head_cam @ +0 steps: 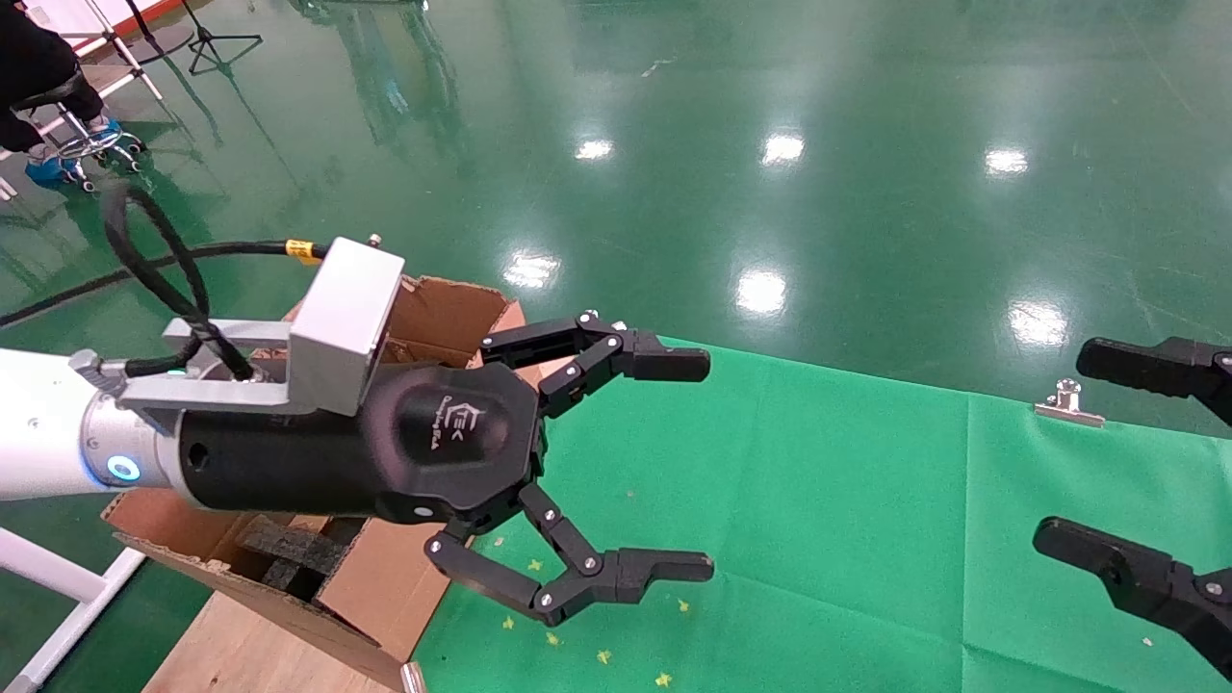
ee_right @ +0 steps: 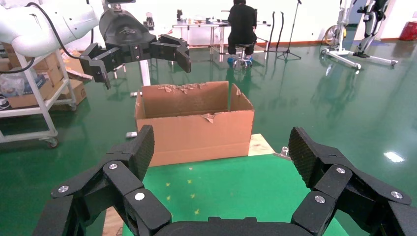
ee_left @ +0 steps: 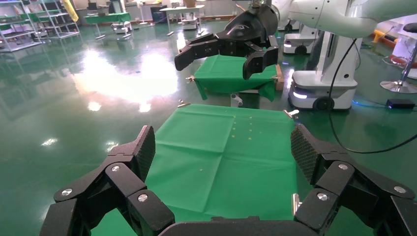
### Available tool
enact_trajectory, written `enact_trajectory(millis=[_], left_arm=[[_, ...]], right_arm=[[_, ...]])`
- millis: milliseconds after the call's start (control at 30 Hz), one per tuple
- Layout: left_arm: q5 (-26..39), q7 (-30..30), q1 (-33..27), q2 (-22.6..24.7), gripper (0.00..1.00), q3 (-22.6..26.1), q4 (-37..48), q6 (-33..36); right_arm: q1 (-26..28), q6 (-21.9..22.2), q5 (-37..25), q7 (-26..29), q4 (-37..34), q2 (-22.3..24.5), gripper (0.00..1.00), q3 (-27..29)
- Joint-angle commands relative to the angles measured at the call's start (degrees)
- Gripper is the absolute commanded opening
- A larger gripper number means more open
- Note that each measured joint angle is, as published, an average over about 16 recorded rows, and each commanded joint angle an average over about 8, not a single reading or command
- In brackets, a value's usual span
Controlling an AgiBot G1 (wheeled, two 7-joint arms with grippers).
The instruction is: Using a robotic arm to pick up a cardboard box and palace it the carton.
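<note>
The robotic arm (head_cam: pixel 38 423), my left one, reaches in from the left. Its gripper (head_cam: pixel 707 465) is open and empty, hanging over the near left part of the green cloth just past the carton. The carton (head_cam: pixel 438 313) is a large brown box with torn flaps and black foam blocks (head_cam: pixel 289 549) inside, standing at the cloth's left end; it also shows in the right wrist view (ee_right: pixel 194 132). My right gripper (head_cam: pixel 1059 445) is open and empty at the right edge. The small taped cardboard box is not in view.
The green cloth (head_cam: pixel 818 500) covers the table, with small yellow marks near the front. A metal clip (head_cam: pixel 1068 402) holds its far edge. Bare wood (head_cam: pixel 241 654) lies under the carton. A person sits on a stool (head_cam: pixel 87 135) at the far left.
</note>
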Motion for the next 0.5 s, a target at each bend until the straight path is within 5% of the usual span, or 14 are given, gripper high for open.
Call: enact_trajectory(millis=[33, 500], left_arm=[[0.0, 0.0, 0.0, 0.0, 1.00, 0.0, 0.0, 0.0], [0.0, 0.0, 0.0, 0.0, 1.00, 0.0, 0.0, 0.0]], right_arm=[[0.0, 0.0, 0.0, 0.0, 0.0, 0.0, 1.00, 0.0], [0.0, 0.0, 0.0, 0.0, 0.0, 0.0, 1.00, 0.0]])
